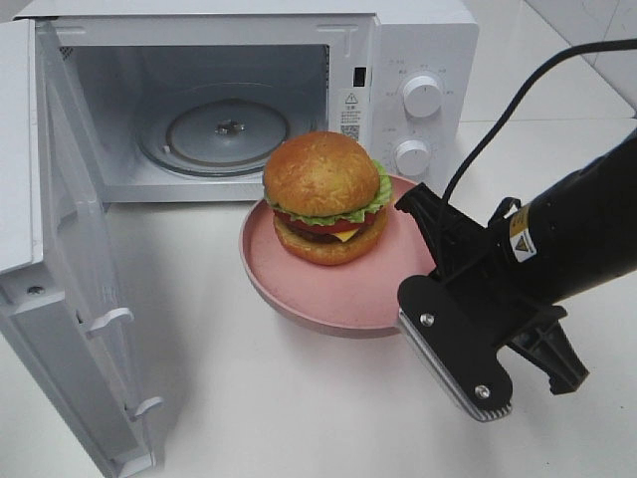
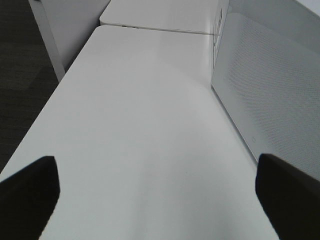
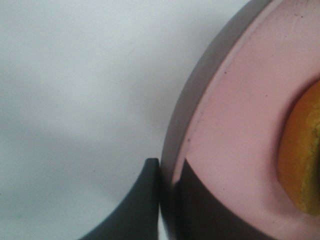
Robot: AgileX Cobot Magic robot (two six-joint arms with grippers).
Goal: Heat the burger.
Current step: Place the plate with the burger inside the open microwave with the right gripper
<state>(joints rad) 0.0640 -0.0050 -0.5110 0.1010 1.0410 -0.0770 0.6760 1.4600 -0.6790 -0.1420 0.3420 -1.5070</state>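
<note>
The burger [image 1: 325,197], with a golden bun, lettuce, tomato and cheese, sits on a round pink plate [image 1: 328,294] just in front of the open microwave [image 1: 418,60]. My right gripper [image 1: 413,289] comes in from the right and is shut on the plate's near right rim. In the right wrist view the gripper [image 3: 167,172] pinches the plate's rim [image 3: 235,115], and an edge of the burger's bun [image 3: 302,155] shows beyond it. My left gripper [image 2: 157,192] is open over bare white table, with nothing between its fingers. It is outside the exterior high view.
The microwave door [image 1: 70,249] stands swung open to the left. The glass turntable [image 1: 227,129] inside is bare. The microwave's white side wall [image 2: 270,85] runs close beside my left gripper. A black cable [image 1: 518,95] trails behind my right arm.
</note>
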